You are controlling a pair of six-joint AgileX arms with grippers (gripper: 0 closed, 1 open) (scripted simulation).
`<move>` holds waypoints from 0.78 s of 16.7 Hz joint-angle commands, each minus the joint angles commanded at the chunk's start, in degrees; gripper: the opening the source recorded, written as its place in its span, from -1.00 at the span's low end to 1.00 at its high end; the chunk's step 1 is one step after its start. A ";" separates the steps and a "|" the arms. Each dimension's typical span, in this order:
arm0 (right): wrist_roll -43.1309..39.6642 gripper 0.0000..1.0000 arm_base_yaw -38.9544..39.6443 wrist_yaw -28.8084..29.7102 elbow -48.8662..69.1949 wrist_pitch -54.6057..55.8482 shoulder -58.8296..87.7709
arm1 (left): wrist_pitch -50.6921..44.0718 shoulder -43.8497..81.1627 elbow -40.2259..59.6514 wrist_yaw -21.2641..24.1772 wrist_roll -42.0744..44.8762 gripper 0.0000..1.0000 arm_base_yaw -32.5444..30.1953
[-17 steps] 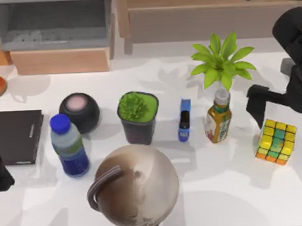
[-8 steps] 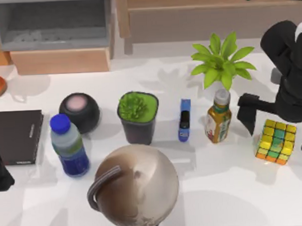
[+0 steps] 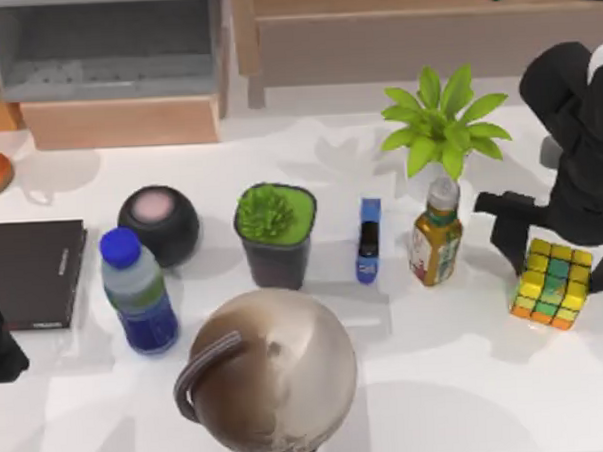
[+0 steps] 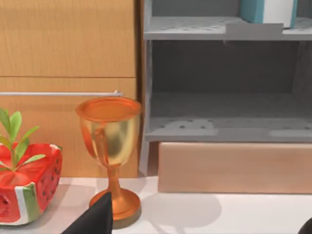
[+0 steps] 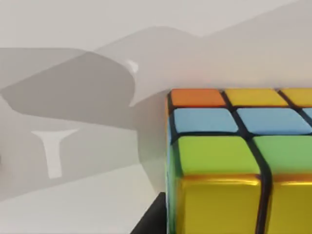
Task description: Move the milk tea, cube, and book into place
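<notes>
My right gripper (image 3: 562, 237) hangs spread over the cube (image 3: 552, 283) at the table's right, its right finger cut off, while the milk tea (image 3: 138, 291) stands far left.

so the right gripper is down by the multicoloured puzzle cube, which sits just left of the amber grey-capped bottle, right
Not quite. In the top view the multicoloured puzzle cube sits to the right of the amber grey-capped bottle, not left of it. The rest holds: the right gripper is down by the cube, near the table's right edge.
</notes>
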 joint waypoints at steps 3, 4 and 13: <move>0.00 -0.51 0.00 0.00 0.00 0.00 0.00 | 0.00 0.00 0.00 0.00 0.00 1.00 0.00; 0.00 -0.66 0.00 0.00 0.00 0.00 0.00 | 0.00 0.00 0.00 0.00 0.00 1.00 0.00; 0.00 -1.00 0.00 0.00 0.00 0.00 0.00 | 0.00 0.00 0.00 0.00 0.00 1.00 0.00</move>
